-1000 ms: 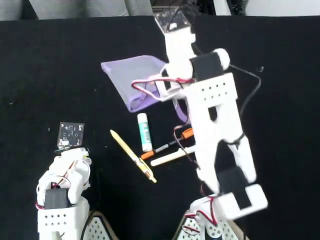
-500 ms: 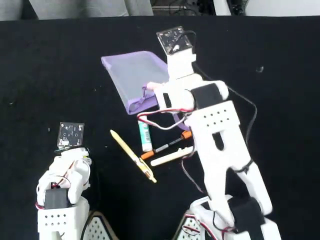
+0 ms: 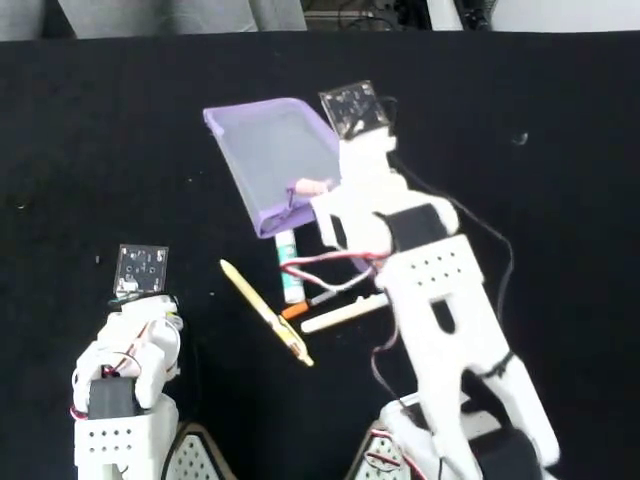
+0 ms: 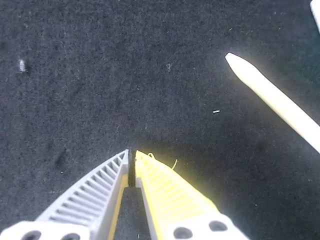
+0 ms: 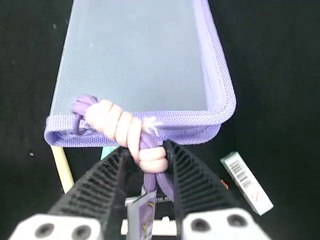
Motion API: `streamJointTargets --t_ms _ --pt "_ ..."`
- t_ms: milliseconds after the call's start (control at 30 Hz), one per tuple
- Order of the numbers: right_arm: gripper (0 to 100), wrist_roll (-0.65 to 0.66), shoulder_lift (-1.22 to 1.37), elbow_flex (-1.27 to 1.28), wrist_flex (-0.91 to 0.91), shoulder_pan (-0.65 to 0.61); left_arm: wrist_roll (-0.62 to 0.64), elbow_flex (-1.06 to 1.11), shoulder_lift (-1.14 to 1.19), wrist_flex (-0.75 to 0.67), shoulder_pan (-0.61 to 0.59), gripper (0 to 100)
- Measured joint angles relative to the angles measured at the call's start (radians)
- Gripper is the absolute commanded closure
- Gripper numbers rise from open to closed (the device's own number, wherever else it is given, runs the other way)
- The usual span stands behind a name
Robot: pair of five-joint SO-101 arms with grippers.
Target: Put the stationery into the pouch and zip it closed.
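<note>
Now, your right gripper (image 5: pixel 145 150) is clamped on the pink knotted pull cord (image 5: pixel 125 127) at the near edge of the lilac mesh zip pouch (image 5: pixel 135 60). The jaws are drawn in almost together, with only the cord and the purple strap under it between them. From above, you can see the pouch (image 3: pixel 272 155) lying on the black cloth-covered table (image 3: pixel 560 150), towards the far side and about midway across, with the right gripper (image 3: pixel 308 190) at its near edge.

None of the stationery is in the pouch. The white glue stick (image 3: pixel 290 266) lies just beside the pouch's near edge. The yellow wooden pencil (image 3: pixel 265 310), the orange-tipped pen (image 3: pixel 318 300) and the cream-coloured stick (image 3: pixel 345 313) lie close together on the table a little nearer to you.

Your left arm (image 3: pixel 125 365) sits folded at the near left, well apart from the pouch. Its gripper (image 4: pixel 132 156) is fully closed, fingertips touching and holding nothing, just above the cloth. The pencil's blunt tip (image 4: pixel 260 90) lies near it.
</note>
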Motion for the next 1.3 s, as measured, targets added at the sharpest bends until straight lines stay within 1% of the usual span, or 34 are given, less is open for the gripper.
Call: streamJointTargets --t_ms 100,300,400,700,800,933,1067,1200,1233,1300 --pt "96.0 0.000 -0.064 0.061 -0.048 -0.006 0.000 0.000 0.000 0.000 0.000 97" --pt "96.0 0.000 -0.198 0.209 -0.157 -0.109 0.000 0.000 0.000 0.000 0.000 97" --pt "96.0 0.000 -0.269 0.273 -0.201 -0.141 0.000 0.000 0.000 0.000 0.018 97" --pt "96.0 0.000 -0.431 0.381 -0.253 -0.147 0.000 0.000 0.000 -0.002 0.193 97" --pt "96.0 0.009 -0.457 0.400 -0.273 -0.150 -0.002 0.000 0.000 -0.055 0.241 97" --pt "96.0 0.043 -0.466 0.410 -0.279 -0.150 -0.003 0.000 0.000 -0.152 0.253 97" --pt "96.0 0.044 -0.466 0.410 -0.279 -0.150 -0.003 -0.008 0.000 -0.173 0.253 97" --pt "96.0 0.048 -0.466 0.419 -0.281 -0.150 -0.003 -0.072 -0.002 -0.178 0.261 97" --pt "96.0 0.048 -0.466 0.419 -0.282 -0.150 -0.003 -0.092 0.000 -0.181 0.261 96" --pt "96.0 0.048 -0.466 0.419 -0.282 -0.153 -0.003 -0.129 0.000 -0.186 0.264 89"
